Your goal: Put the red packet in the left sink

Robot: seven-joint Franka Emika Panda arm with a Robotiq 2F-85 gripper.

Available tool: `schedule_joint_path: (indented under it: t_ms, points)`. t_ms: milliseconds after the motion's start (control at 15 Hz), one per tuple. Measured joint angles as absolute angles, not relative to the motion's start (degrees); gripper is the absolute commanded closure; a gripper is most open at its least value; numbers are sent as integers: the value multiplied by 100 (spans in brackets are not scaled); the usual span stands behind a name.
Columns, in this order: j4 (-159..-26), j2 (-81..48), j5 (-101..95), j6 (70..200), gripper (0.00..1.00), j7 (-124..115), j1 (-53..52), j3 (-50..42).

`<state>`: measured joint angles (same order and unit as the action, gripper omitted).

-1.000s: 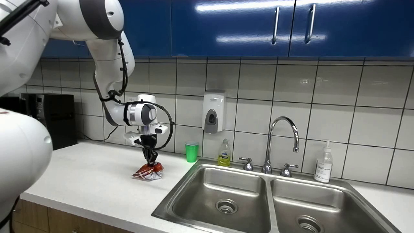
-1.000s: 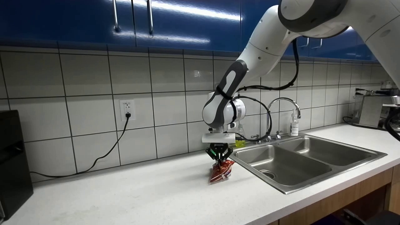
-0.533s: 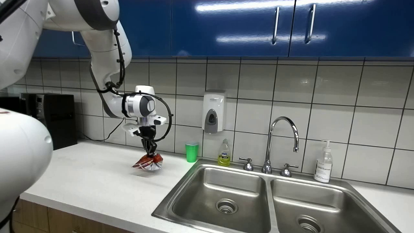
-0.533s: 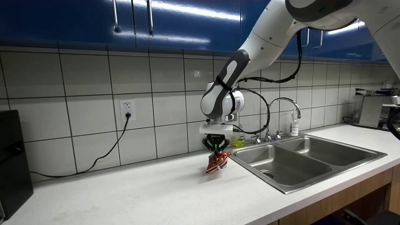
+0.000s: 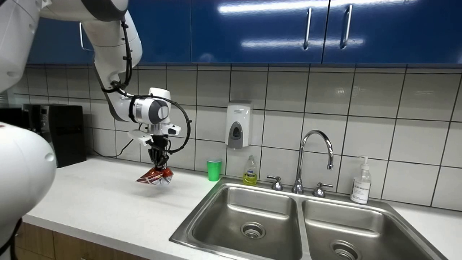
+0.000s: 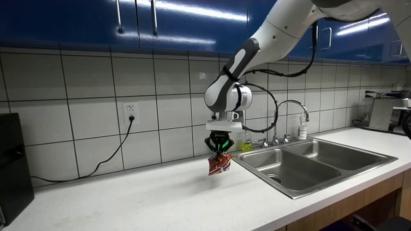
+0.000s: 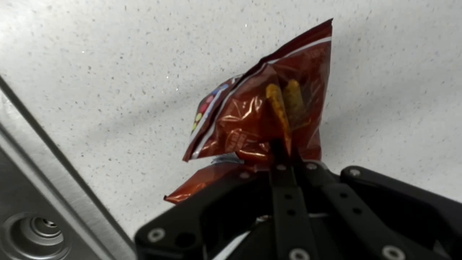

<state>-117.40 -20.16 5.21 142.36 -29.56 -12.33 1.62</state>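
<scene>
Lifts the red packet (image 6: 221,165) higher off the white counter (image 5: 101,209) and slightly further left than in the earlier frames, in both exterior views. Clamps the black gripper (image 6: 219,154) on the packet's crinkled upper part, from above. Holds the packet in the air over a soft shadow (image 6: 205,187) on the counter, left of the left sink (image 5: 223,225) and apart from its rim. Shows, in the wrist view, white stripes and yellow-orange marks on the packet, with a round drain (image 7: 34,236) to the left. Find, in an exterior view, a green cup (image 5: 214,170) upright on the counter's far side, right of the packet, near the tiled wall (image 5: 209,122). Note a bottle of yellow liquid (image 5: 250,172) at the left sink's far rim.
</scene>
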Motion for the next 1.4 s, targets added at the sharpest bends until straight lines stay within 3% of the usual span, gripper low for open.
schedule_joint_path:
  t_ms: [600,1400]
  points:
    - [-12276,-1402,1106,13386,100,-970,-688,393]
    - [-12843,-703,1087,13059,100,-175,26,-159]
